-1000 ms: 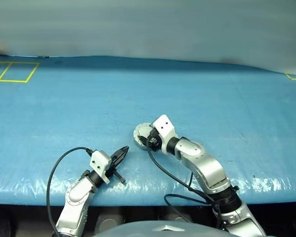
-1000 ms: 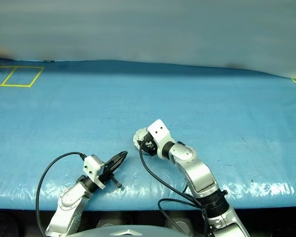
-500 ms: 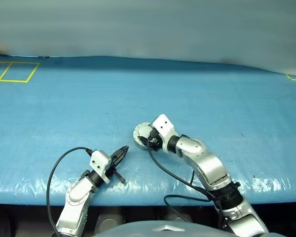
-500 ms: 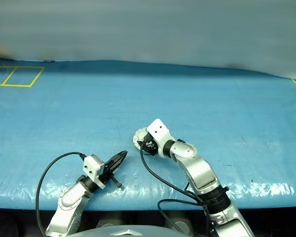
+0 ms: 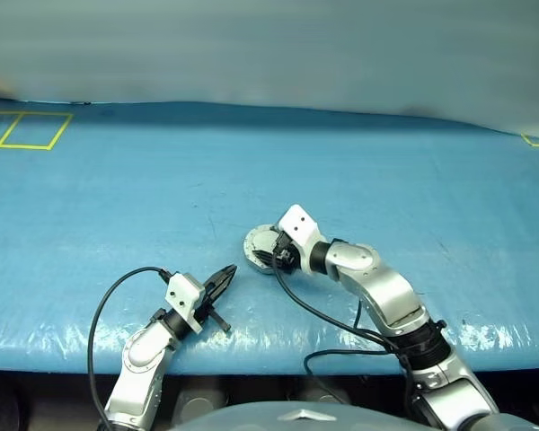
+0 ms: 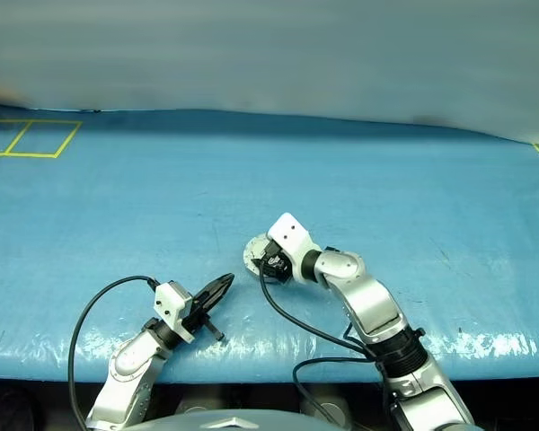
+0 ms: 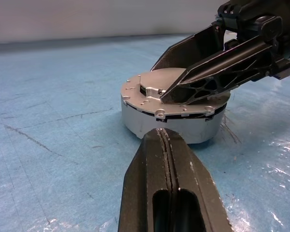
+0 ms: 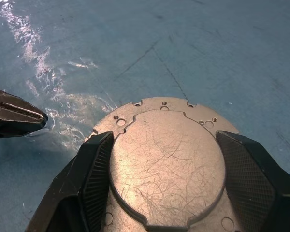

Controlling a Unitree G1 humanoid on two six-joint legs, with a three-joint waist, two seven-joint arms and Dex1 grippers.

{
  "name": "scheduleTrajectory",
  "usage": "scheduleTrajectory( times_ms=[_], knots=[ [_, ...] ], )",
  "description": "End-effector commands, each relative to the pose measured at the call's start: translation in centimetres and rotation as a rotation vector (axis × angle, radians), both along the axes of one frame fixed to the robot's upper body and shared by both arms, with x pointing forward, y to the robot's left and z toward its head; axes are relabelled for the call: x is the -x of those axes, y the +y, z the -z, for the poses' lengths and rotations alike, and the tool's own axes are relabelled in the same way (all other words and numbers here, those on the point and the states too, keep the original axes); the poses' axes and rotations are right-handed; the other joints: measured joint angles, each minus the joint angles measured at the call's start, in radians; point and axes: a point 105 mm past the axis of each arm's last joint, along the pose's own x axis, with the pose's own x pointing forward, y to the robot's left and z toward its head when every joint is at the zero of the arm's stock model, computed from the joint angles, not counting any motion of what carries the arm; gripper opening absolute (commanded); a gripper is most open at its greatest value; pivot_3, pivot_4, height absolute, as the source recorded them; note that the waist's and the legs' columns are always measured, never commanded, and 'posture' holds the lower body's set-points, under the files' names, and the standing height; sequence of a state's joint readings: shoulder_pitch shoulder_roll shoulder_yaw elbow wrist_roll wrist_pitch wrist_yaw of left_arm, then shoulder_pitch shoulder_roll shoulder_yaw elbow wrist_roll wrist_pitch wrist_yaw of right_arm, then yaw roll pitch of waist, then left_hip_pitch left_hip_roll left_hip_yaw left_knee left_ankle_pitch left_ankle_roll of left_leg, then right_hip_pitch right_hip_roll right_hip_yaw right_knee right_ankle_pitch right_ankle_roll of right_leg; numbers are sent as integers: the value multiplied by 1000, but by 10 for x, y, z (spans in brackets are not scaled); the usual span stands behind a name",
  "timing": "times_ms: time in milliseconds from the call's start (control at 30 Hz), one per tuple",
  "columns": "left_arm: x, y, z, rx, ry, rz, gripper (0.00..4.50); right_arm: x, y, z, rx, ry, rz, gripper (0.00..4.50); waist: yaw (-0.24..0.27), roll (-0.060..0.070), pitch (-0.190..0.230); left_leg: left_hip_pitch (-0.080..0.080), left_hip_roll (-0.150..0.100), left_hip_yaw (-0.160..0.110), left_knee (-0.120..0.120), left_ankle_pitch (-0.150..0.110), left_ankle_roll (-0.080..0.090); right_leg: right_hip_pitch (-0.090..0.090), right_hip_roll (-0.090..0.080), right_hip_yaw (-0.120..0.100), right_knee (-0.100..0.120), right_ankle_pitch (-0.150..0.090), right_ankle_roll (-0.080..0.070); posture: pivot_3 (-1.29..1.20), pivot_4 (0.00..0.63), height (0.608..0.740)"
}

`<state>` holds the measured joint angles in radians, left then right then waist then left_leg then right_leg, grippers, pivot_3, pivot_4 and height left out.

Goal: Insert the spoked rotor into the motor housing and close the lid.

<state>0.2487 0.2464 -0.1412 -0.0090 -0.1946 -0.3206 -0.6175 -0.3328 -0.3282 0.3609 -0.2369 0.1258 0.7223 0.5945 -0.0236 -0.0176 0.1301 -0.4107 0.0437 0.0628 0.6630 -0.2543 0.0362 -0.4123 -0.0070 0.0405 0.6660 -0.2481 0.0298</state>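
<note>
Right pincer [image 8: 159, 183] straddles the closed lid [image 8: 166, 166], one finger on each side, jaws spread wide at its edges; actual contact cannot be confirmed. Table [image 5: 117, 197] carries the housing [image 7: 171, 123] upright on its blue cover, near the front edge. Lid sits flat on top of the housing. Left pincer [image 5: 221, 280] is clenched and empty, tip aimed at the housing, just short of it.

Scratched bare-metal lid [image 8: 166, 159]; glossy blue plastic sheet [image 5: 117, 197].

No readable text or labels.
</note>
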Motion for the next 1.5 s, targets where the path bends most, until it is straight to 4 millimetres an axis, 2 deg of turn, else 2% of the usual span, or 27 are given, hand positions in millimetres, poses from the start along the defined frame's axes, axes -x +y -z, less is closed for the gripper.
scheduleTrajectory(
  times_ms=[33,133,267,533,1067,1500],
  knots=[
    [-1,-3,-7,6,-42,9,0,0,-1,5,-18,52,-9,3039,0,0,0,0,0,0,0,0,0,0,0,0,0,0,0,0,150,740],
    [-1,-2,-7,6,-42,8,0,-3,-1,2,-76,93,15,3039,0,0,0,0,0,0,0,0,0,0,0,0,0,0,0,0,150,740],
    [-1,-2,-6,4,-39,6,0,-5,-3,1,-42,37,-20,3039,0,0,0,0,0,0,1,0,0,0,0,0,0,0,0,0,150,740],
    [0,-2,-5,5,-35,4,0,-4,-3,-5,-48,31,-62,3039,0,0,0,0,0,0,0,0,0,0,0,0,0,0,0,0,150,740],
    [0,-6,-10,16,-41,2,0,-8,-4,9,-14,9,-73,3039,-1,0,0,0,0,0,1,0,0,0,0,0,0,0,0,0,150,740],
    [0,-8,-9,16,-38,13,0,-10,-5,3,-19,50,-66,3039,0,0,0,0,0,0,1,0,0,1,0,0,0,0,0,0,150,740]
  ],
)
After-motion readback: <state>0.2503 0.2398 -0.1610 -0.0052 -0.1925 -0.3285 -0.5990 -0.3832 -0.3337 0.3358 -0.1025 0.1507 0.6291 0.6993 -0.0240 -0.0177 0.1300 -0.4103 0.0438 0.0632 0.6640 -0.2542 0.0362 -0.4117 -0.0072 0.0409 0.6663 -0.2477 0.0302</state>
